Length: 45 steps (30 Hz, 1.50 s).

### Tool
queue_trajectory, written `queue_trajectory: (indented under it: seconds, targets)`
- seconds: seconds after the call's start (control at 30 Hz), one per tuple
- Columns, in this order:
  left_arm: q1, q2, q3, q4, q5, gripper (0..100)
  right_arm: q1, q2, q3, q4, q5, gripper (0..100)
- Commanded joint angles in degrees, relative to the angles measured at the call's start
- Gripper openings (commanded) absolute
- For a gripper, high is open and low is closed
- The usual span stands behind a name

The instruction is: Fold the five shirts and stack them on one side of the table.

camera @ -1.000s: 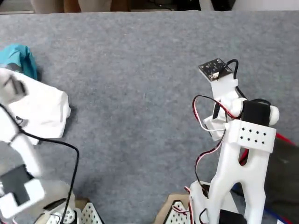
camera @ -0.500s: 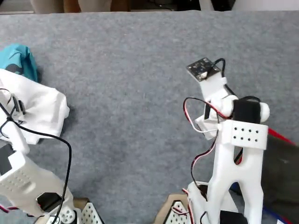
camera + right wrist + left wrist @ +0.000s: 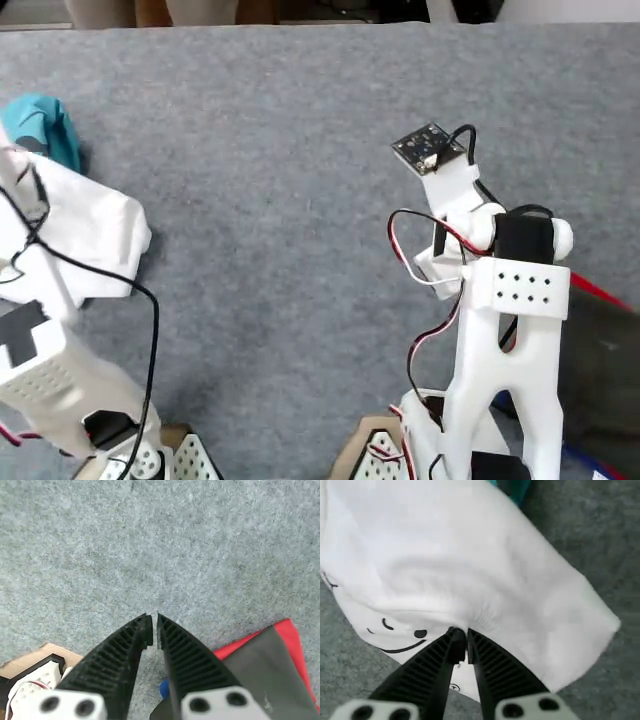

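Both arms have shifted slightly since a second ago: the left gripper (image 3: 461,641) is clamped tight on a fold of the white shirt (image 3: 470,565), which lies touching the teal shirt (image 3: 45,125), while the right gripper (image 3: 151,625), well apart from that teal shirt, hangs closed on nothing.

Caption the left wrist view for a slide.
Left gripper pinches a fold of the white shirt on the grey table.

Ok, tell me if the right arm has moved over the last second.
Yes. The right arm has shifted slightly toward the teal shirt, away from the dark cloth.
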Motion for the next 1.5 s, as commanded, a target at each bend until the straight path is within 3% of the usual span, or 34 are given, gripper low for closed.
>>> queue_trajectory:
  seconds: [0.0, 0.2, 0.6, 0.7, 0.83, 0.97, 1.1, 1.23, 1.3, 1.47]
  targets:
    - [5.54, -0.48, -9.05, 6.95, 2.64, 2, -0.48, -1.71, 0.04, -0.88, -0.62, 3.5]
    - [21.36, -0.57, -24.79, 19.78, 8.18, 2, -0.31, -1.71, 0.04, -0.79, -0.62, 3.5]
    - [62.68, -13.41, -29.89, 19.52, 9.49, 2, 1.19, -1.80, -0.31, -0.88, -0.62, 3.6]
    - [70.15, -11.38, -28.75, 19.43, 9.58, 2, 6.90, -1.80, -1.71, -0.44, -0.53, 3.7]
    - [75.08, -5.14, -26.20, 18.55, 9.58, 2, 13.23, -1.54, -4.44, 1.23, 1.32, 3.7]
    - [75.08, 1.01, -26.11, 18.20, 10.46, 9, 13.93, -1.63, -5.14, 2.99, 4.92, 3.7]
    - [68.31, 0.48, -28.13, 18.37, 24.26, 24, 13.76, -1.54, -5.32, 3.25, 5.45, 9.6]
    - [57.49, -2.68, -33.05, 18.64, 32.18, 27, 12.26, -1.36, -6.20, 2.90, 5.45, 17.4]
    - [50.46, -5.05, -34.37, 19.43, 32.18, 27, 8.57, -1.36, -7.69, 3.25, 5.36, 17.4]
    - [25.58, -6.90, -30.51, 18.64, 29.98, 27, -4.62, 2.07, -13.58, 5.98, 4.48, 17.5]
